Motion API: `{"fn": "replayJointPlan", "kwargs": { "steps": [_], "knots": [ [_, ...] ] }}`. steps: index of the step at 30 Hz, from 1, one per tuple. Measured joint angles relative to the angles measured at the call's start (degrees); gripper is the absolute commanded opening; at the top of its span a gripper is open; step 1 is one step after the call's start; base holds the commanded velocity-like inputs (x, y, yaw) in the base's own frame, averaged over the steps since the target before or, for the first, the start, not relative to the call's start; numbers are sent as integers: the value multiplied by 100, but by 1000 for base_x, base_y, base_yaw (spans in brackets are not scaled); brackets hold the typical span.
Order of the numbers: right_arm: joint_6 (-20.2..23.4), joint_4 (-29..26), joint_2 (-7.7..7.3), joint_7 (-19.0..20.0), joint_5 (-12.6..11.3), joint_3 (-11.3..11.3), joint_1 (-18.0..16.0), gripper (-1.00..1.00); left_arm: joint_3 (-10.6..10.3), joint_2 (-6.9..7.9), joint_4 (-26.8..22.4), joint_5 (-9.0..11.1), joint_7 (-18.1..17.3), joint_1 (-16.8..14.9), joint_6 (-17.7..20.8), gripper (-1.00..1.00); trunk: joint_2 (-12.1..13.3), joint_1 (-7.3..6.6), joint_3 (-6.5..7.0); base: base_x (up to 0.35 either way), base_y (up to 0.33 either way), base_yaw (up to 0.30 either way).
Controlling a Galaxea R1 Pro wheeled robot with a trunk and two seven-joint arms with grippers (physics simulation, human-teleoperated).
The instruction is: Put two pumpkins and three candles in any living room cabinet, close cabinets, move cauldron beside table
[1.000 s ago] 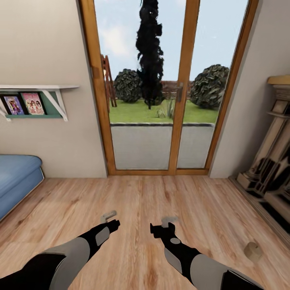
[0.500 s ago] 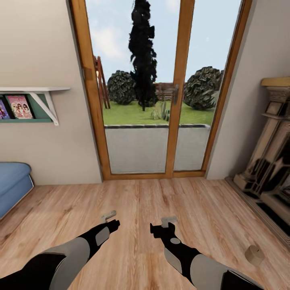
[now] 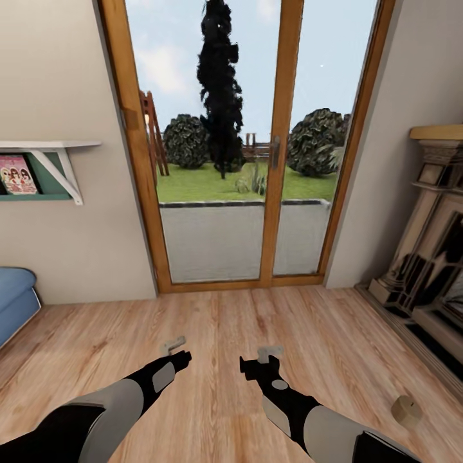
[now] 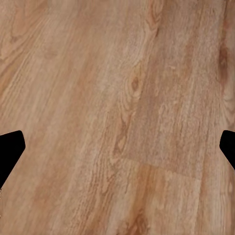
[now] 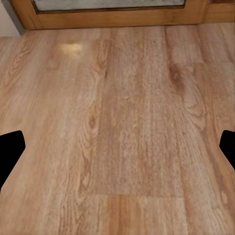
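**Desk:** Light wood plank floor (image 3: 225,321) runs up to the wood-framed glass doors (image 3: 238,148) ahead of you in the head view. What lies around those doors?

**Caption:** Left of the doors, a white wall shelf (image 3: 45,146) and the corner of a blue sofa (image 3: 14,299); right of them, an ornate stone fireplace surround (image 3: 431,244). One candle (image 3: 406,410), a stubby tan cylinder, sits on the floor in front of the fireplace, well right of your right gripper (image 3: 270,354). Your left gripper (image 3: 173,345) hangs over bare planks nearer the sofa side.

**Desk:** And your wrist views?

**Caption:** Left wrist: plank floor (image 4: 117,107), with the dark fingertips (image 4: 10,152) spread wide and nothing between them. Right wrist: planks (image 5: 122,122) reaching the doors' wooden bottom rail (image 5: 112,17); those fingertips (image 5: 11,149) likewise stand apart, released and empty.
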Motion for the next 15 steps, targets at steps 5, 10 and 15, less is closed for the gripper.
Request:
{"fn": "replayJointPlan", "kwargs": {
  "steps": [5, 10, 15],
  "knots": [
    [0, 0, 0, 0, 0, 0, 0, 100, 0, 0, 0, 0, 0, 0, 0, 100, 0, 0, 1, 148, 119, -2],
    [0, 0, 0, 0, 0, 0, 0, 100, 0, 0, 0, 0, 0, 0, 0, 100, 0, 0, 1, 163, 112, 0],
    [0, 0, 0, 1, 0, 0, 0, 100, 0, 0, 0, 0, 1, 0, 0, 100, 0, 0, 1, 173, 106, 0]
  ]
}}
